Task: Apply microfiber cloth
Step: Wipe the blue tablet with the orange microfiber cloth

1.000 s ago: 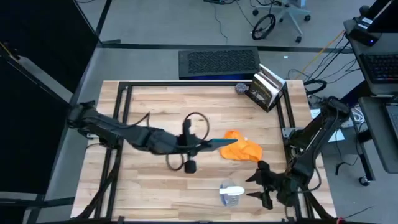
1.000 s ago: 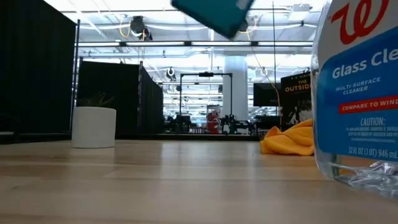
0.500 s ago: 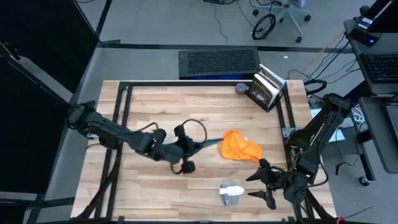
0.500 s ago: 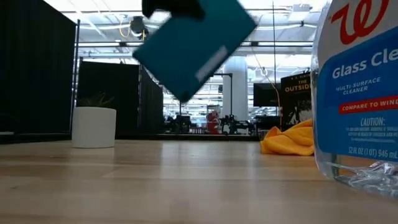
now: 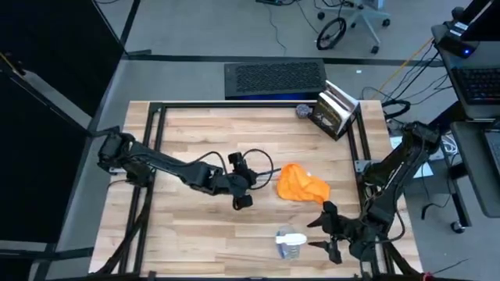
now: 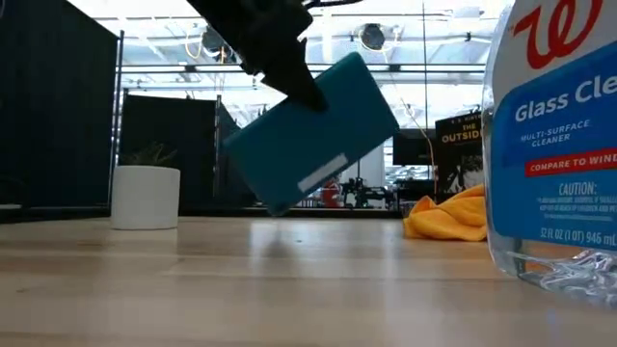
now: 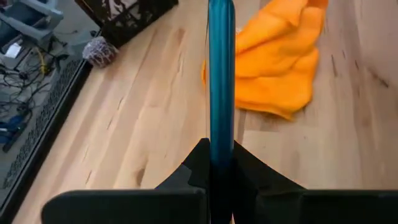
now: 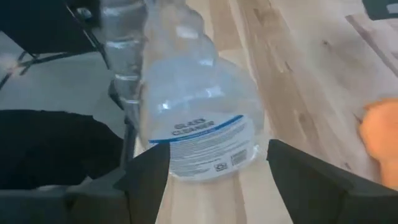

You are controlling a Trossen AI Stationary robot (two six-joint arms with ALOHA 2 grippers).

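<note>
the wooden table (image 5: 203,125) is carrying everything, framed by a black rail. the left arm is reaching in from the table's left edge toward the middle, and its jaws, the left gripper (image 7: 221,163), are clamping a teal tablet (image 6: 313,130) by its edge; in the low view the tablet is hanging tilted above the wood, not touching it. the right arm is sitting folded at the table's near right corner, and the right gripper (image 5: 326,230) is holding its jaws spread wide, pointing at the clear spray bottle (image 8: 196,112) with the blue label, which is standing just in front of them at the near edge. the microfiber cloth (image 5: 302,183) is lying crumpled in a bright orange heap right of centre, just beyond the tablet's far end and apart from both grippers. a dark book (image 5: 334,112) is resting at the far right corner, beside a small grey ball (image 5: 303,111).
</note>
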